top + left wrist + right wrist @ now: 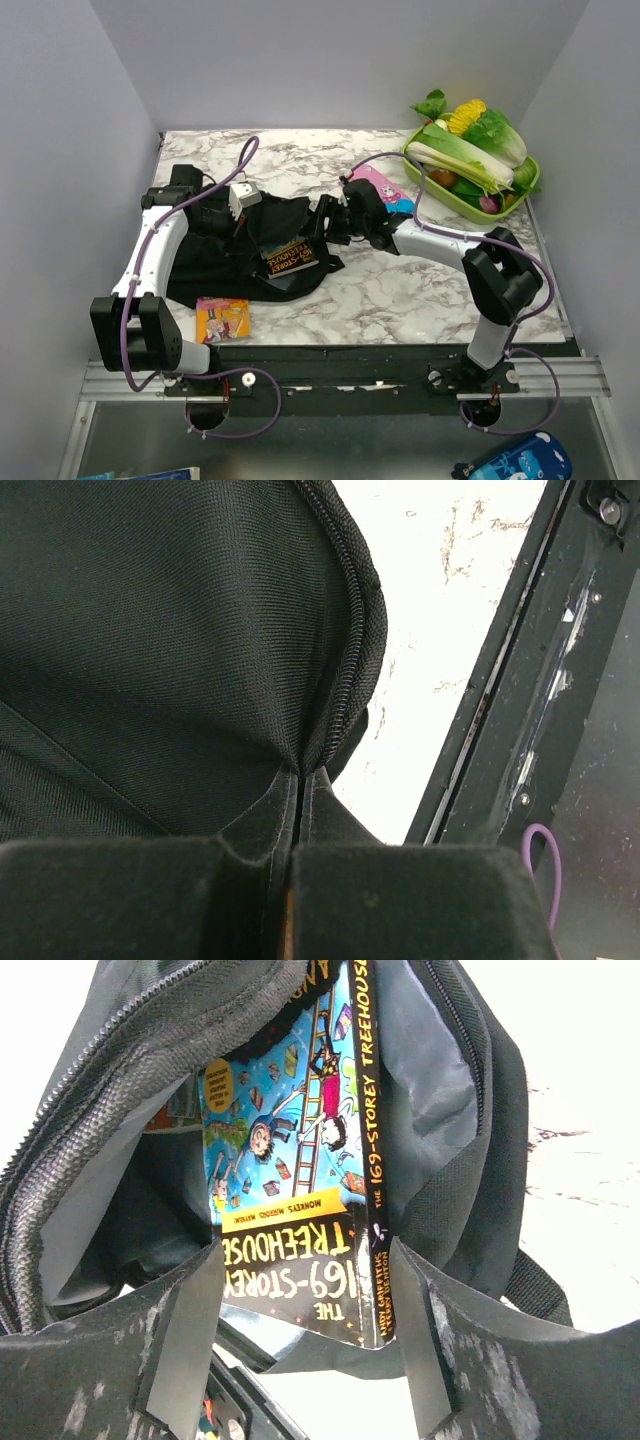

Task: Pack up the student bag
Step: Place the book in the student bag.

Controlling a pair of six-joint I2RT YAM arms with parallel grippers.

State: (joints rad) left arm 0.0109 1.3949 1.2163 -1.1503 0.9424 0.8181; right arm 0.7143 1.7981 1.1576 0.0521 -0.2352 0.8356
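The black student bag [215, 255] lies on the marble table at centre left, with its mouth facing right. My left gripper [243, 205] is shut on the bag's zipper edge [340, 680]; its pads [260, 820] meet on the fabric. My right gripper [335, 222] is open at the bag's mouth. In the right wrist view a book, "The 169-Storey Treehouse" [290, 1160], stands in the open bag [450, 1160] and shows between my spread fingers [190, 1330]. The same book [290, 257] sticks partly out of the bag.
A small colourful book [222, 318] lies on the table in front of the bag. A pink book [385, 190] lies behind my right arm. A green tray [468, 212] of vegetables stands at the back right. The black front rail [500, 730] borders the table.
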